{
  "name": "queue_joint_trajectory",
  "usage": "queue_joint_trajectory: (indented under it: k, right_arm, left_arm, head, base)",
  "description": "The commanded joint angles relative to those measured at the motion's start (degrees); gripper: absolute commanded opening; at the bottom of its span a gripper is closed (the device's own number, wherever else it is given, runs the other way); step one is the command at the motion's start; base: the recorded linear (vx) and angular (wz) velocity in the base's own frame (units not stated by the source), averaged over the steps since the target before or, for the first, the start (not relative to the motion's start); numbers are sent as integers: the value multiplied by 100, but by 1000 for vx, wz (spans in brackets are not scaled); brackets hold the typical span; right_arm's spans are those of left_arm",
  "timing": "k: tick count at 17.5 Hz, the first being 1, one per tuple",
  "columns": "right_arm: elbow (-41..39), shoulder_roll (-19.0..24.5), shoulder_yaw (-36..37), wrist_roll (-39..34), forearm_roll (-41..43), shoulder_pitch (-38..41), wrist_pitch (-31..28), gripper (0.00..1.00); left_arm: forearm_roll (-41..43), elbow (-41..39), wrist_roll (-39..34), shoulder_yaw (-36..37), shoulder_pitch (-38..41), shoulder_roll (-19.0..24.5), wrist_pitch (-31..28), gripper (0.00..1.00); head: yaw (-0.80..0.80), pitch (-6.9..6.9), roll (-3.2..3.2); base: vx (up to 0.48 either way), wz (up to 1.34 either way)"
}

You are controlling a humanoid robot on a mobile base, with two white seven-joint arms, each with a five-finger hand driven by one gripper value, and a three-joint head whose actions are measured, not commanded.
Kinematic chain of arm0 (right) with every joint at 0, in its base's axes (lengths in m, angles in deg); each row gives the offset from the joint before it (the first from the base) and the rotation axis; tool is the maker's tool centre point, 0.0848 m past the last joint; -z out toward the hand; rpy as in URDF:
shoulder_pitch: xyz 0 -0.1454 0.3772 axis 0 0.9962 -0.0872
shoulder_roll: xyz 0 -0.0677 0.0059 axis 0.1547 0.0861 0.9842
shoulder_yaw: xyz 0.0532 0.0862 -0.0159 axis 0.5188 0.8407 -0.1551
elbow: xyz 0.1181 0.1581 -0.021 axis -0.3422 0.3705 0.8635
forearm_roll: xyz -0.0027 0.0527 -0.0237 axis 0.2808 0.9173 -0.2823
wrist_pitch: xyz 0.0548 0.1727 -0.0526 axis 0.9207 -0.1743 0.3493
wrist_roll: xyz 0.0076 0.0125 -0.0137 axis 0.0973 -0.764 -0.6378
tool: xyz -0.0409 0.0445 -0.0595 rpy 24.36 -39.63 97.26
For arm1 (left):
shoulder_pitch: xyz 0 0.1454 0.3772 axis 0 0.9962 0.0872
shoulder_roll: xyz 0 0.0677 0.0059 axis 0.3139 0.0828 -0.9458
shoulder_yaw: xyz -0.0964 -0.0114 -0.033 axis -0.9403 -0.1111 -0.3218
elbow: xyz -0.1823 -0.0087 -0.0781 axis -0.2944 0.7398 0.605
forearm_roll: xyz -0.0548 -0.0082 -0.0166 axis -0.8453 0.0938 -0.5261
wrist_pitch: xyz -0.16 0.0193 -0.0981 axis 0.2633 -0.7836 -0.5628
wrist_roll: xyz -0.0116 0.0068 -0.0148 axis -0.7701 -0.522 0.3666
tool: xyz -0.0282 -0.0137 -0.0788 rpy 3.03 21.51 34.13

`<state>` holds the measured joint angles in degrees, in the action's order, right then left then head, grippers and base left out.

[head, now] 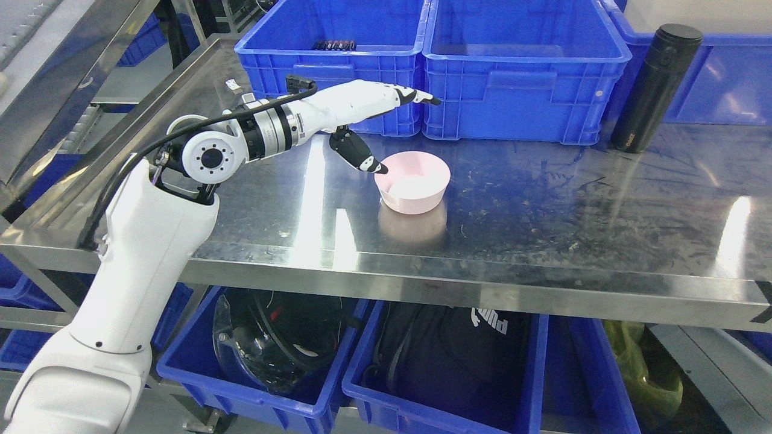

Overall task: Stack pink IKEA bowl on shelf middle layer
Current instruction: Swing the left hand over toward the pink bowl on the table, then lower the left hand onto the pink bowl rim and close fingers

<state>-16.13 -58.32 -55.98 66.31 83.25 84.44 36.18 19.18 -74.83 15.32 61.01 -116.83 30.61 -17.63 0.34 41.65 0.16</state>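
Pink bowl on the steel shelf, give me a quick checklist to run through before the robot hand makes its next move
1. Pink bowl upright on the steel shelf: ok.
2. Left robot hand open at the bowl's left rim, thumb tip at the rim, fingers extended above: ok.
3. Bowl actually grasped: not ok, nothing closed on it.
4. Second bowl to stack onto: cannot tell, only one visible.
5. Black flask and blue crates apart from the bowl: ok.

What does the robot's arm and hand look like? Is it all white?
Mostly white. The left arm has smooth white shells, a round white joint cap ringed with small holes, a silver and black banded wrist, and a black cable looping along it. The left hand is white with black fingertips and a mostly black thumb.
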Motion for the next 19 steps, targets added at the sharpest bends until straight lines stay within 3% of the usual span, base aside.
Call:
queue_joint_trajectory:
  k: [1, 5, 9, 19]
  right_arm:
    - [-100, -100, -18, 5, -1, 0, -2, 100]
    - [-100, -100, -26, 5, -1, 0, -2, 100]
    - [-100, -100, -26, 5, -1, 0, -2, 100]
    - [-100, -100, -26, 5, -1, 0, -2, 100]
  left_arm:
    - [378, -11, 953, 432, -277, 392, 43, 92]
    - [687, -11, 1034, 1046, -277, 452, 17, 92]
    - [854, 15, 1113, 1136, -277, 461, 8, 93]
    - [1109, 542, 1140, 1118, -268, -153, 16, 90]
  head:
    - [0, 0, 0]
    - [0, 0, 0]
    - [0, 0, 0]
    - [0, 0, 0]
  base:
    - [0, 0]
    - [0, 0]
    - [0, 0]
    - [0, 0]
